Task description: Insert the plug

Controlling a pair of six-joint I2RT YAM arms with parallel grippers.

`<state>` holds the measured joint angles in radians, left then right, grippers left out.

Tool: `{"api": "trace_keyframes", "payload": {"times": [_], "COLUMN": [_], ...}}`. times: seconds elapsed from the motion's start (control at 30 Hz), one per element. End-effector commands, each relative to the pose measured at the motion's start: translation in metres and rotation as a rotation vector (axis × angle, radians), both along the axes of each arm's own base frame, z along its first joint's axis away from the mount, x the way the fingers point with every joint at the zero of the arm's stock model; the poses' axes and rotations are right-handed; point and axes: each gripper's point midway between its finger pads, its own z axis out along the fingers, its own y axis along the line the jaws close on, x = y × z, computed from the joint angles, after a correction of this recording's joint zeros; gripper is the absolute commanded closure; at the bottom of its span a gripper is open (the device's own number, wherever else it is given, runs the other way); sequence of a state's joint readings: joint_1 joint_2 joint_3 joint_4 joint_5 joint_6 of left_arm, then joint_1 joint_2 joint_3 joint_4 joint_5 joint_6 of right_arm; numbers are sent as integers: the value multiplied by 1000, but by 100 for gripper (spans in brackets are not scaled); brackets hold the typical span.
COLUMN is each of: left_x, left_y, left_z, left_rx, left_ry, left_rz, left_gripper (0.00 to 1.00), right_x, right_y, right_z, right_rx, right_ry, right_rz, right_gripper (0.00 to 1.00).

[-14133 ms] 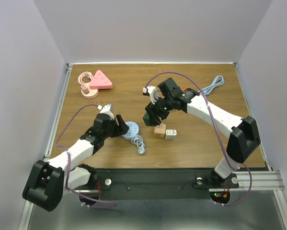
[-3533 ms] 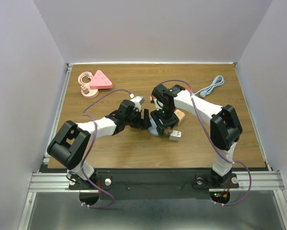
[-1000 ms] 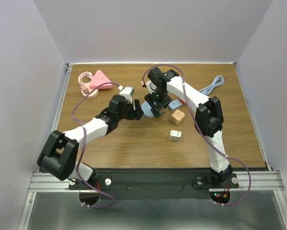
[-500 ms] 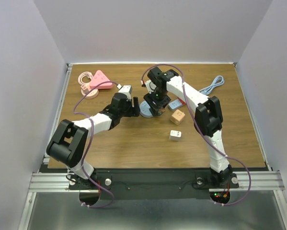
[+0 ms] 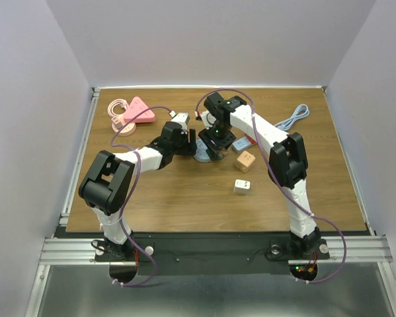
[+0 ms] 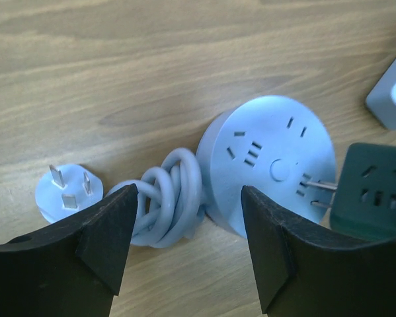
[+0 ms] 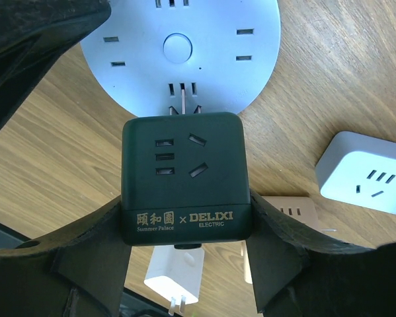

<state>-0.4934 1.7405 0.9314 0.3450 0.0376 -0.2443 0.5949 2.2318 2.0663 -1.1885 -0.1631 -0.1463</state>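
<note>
Green plug [image 7: 186,178] sits clenched in your right claw [image 7: 186,228], one finger on each side of it. Its metal prongs [image 6: 316,193] meet the slots at the rim of the round pale-blue socket [image 6: 270,162], with some bare metal showing between the two. Your left claw [image 6: 188,221] is released, its fingers spread wide above the coiled cord [image 6: 168,205] just beside that socket. The cord's own flat plug [image 6: 67,193] lies prongs-up on the wooden worktop [image 6: 118,66].
</note>
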Motion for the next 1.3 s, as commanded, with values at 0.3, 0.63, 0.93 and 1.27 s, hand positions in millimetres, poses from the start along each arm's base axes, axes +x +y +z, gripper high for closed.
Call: {"api": "trace_keyframes", "payload": {"times": [0.3,0.63,0.93,1.27], "left_x": [-15,-21,-44,-82], "left_y": [-3,-8,-36,-77], "left_z": [-32,-46,-42,-55], "left_rx": [29,69,97,128], "left_ry": [78,103,61,75], "left_rz": [-65,-151,-375,-581], "left_gripper": [48,92,100,100], "right_x": [32,33,-31,-57], "right_y": [19,13,-22,-42], "right_z": [43,36,54,62], "right_rx": [111,75,63,-14], "right_ry": [-162,-150,-67,3], "right_rz": [18,32,-135,-183], "right_gripper": [80,78,87,86]}}
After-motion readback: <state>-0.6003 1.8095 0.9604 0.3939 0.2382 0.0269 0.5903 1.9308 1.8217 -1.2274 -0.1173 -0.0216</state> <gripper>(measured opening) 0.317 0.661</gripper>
